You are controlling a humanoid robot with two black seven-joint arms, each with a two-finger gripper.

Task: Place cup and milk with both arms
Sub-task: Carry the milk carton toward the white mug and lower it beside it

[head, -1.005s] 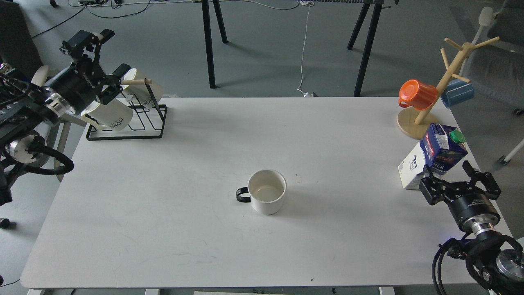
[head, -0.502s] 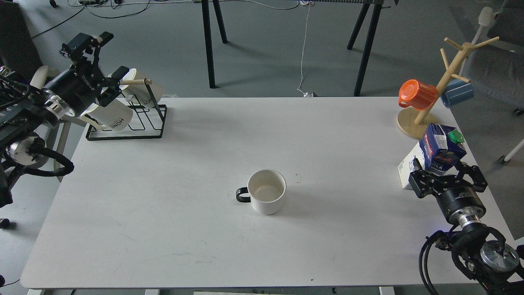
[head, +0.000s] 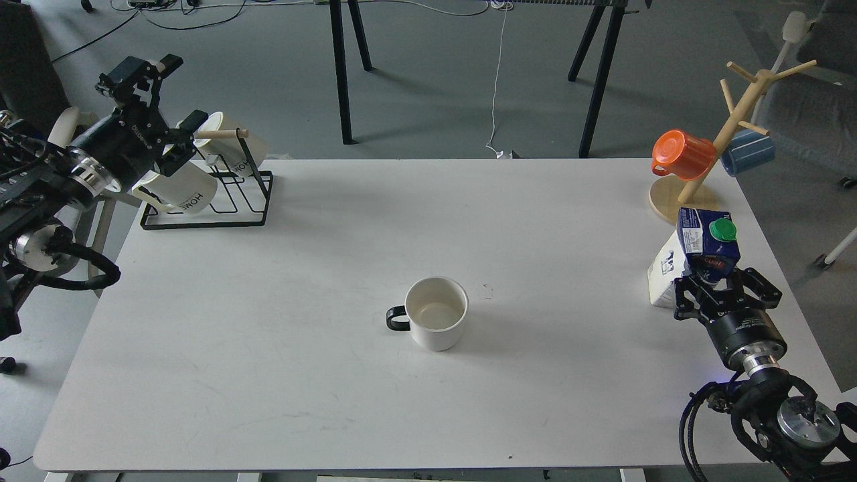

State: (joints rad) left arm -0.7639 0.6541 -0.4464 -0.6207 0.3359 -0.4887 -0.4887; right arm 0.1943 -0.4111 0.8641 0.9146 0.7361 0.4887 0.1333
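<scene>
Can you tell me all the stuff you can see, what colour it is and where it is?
cup: one, cream-white with black handle, middle of the table.
milk carton: one, blue and white with green cap, right edge.
table: one, white.
HOME mugs: two, white, on the rack.
wire rack: one, black, far left corner.
mug tree: one, wooden, far right corner.
orange mug: one, on the tree.
blue mug: one, on the tree.
left gripper: black, open, raised by the rack.
right gripper: black, around the carton.
</scene>
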